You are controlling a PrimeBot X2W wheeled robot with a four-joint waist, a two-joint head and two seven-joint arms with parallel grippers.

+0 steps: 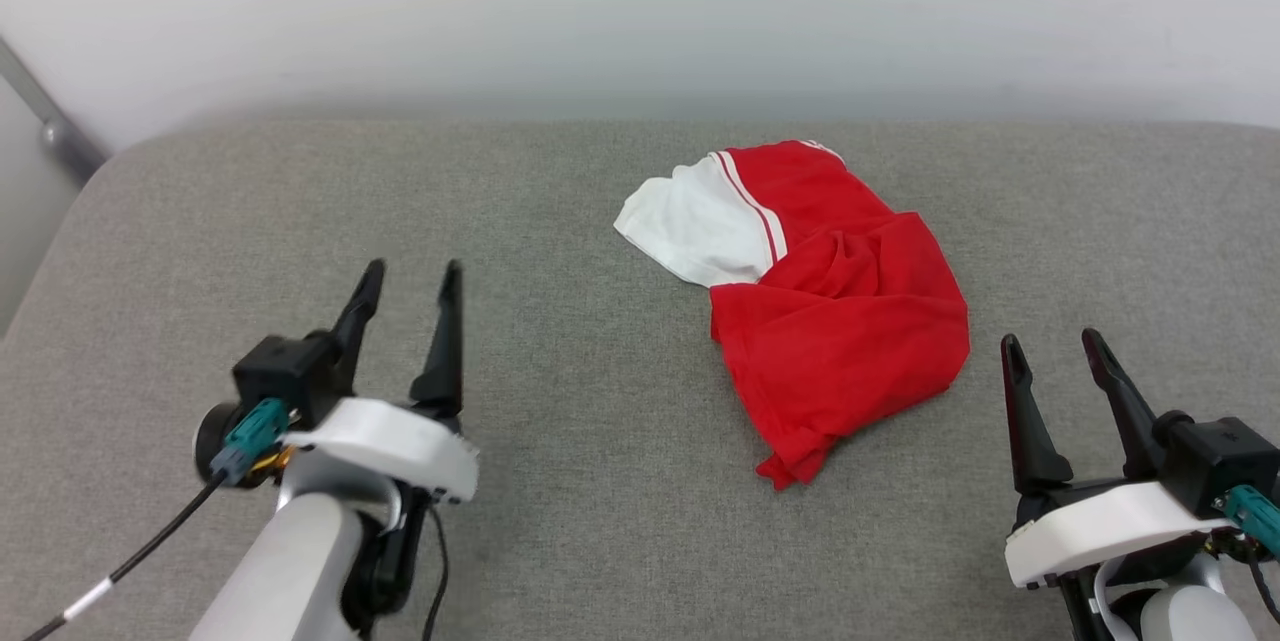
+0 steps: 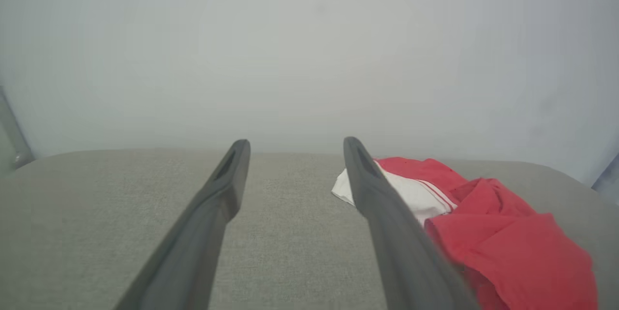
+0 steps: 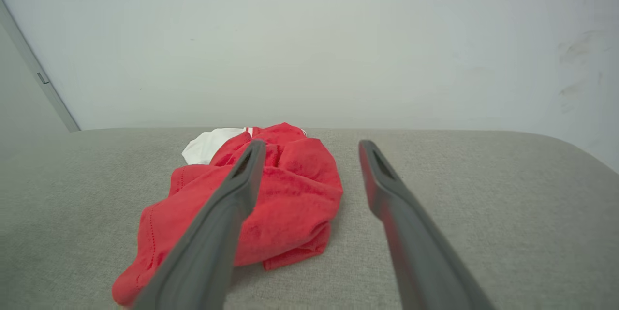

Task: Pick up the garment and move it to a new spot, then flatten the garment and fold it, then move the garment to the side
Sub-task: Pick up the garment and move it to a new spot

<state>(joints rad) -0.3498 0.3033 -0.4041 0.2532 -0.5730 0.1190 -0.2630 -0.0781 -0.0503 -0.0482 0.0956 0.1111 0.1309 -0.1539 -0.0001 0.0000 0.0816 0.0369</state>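
Red crumpled mesh jersey with white sleeve, long axis 11-to-5 on grey fabric worktop, lies 9 o'clock of nearer right claw, 3 o'clock of left claw; both wide, empty.

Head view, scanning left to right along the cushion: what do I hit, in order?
left gripper, open → garment, crumpled with its white sleeve toward the left → right gripper, open.

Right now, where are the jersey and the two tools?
jersey (image 1: 850,321): head view, middle of the red part.
left tool (image 1: 413,269): head view, midway between its fingertips.
right tool (image 1: 1051,339): head view, midway between its fingertips.
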